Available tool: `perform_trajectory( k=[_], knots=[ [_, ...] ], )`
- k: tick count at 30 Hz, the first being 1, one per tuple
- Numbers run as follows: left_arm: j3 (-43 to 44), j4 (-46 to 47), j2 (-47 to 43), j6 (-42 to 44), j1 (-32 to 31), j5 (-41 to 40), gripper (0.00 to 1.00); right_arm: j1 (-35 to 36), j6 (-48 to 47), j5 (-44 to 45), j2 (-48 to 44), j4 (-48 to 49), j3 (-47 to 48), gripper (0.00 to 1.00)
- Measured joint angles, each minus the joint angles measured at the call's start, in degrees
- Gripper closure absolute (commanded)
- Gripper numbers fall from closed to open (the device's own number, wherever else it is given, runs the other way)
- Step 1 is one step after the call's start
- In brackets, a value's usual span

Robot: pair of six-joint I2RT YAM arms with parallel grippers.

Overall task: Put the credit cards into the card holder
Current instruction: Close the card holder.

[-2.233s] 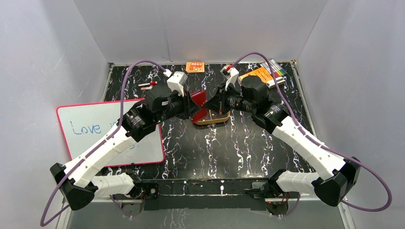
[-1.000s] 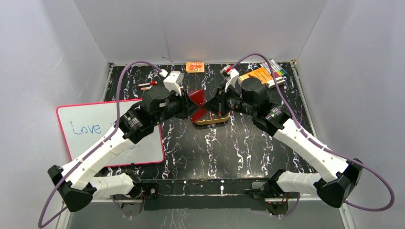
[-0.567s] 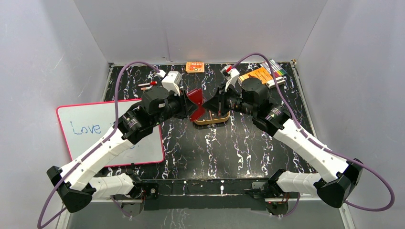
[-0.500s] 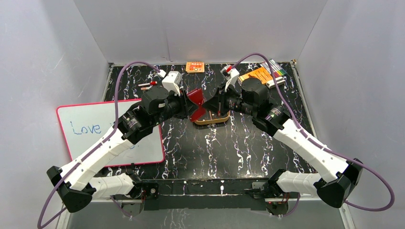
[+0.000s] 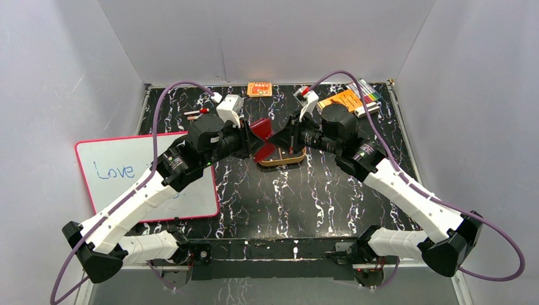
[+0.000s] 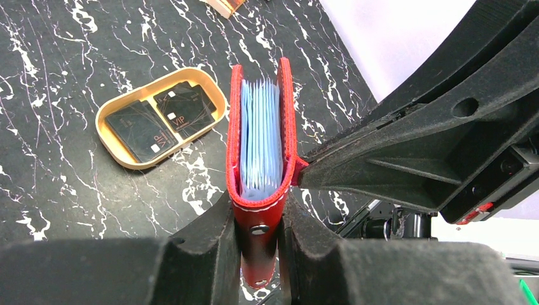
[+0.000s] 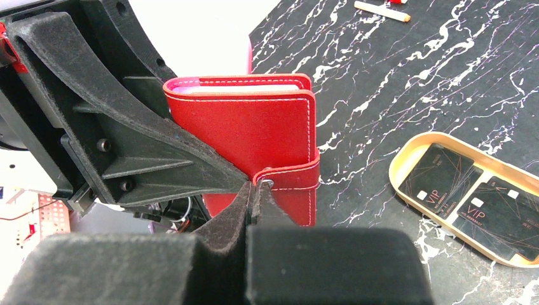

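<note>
Midair, the left pincer (image 6: 257, 216) clamps the red card holder (image 6: 260, 140) by its spine, steadying it while the closed right pincer (image 7: 254, 190) pinches its snap tab (image 7: 289, 178), apparently to unfasten it. Dark credit cards (image 6: 159, 124) wait in a tan tray (image 6: 111, 149) on the surface below.

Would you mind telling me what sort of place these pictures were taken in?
Most likely a robot-lab test booth: plain white panels wall in a black marbled tabletop, two robot arms are bolted at its near edge, and props such as a whiteboard and marker pens lie about.
</note>
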Motion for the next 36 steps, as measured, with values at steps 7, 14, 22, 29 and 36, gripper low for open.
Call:
perform_trajectory(
  k=[7,14,22,29,36],
  knots=[
    [0.0,0.3,0.0,0.1,0.1,0.9,1.00,0.0,0.1,0.0,0.0,0.5,0.0,1.00],
    [0.0,0.3,-0.2,0.5,0.6,2.4,1.00,0.0,0.4,-0.1,0.1,0.9,0.0,1.00],
    [0.0,0.3,-0.5,1.1,1.1,4.2,1.00,0.0,0.9,-0.7,0.1,1.1,0.0,1.00],
    [0.0,0.5,-0.8,1.1,1.6,5.5,1.00,0.0,1.3,-1.0,0.2,1.4,0.0,1.00],
    [0.0,0.7,-1.1,0.8,2.2,7.0,1.00,0.0,1.5,-1.4,0.2,1.8,0.0,1.00]
  ],
)
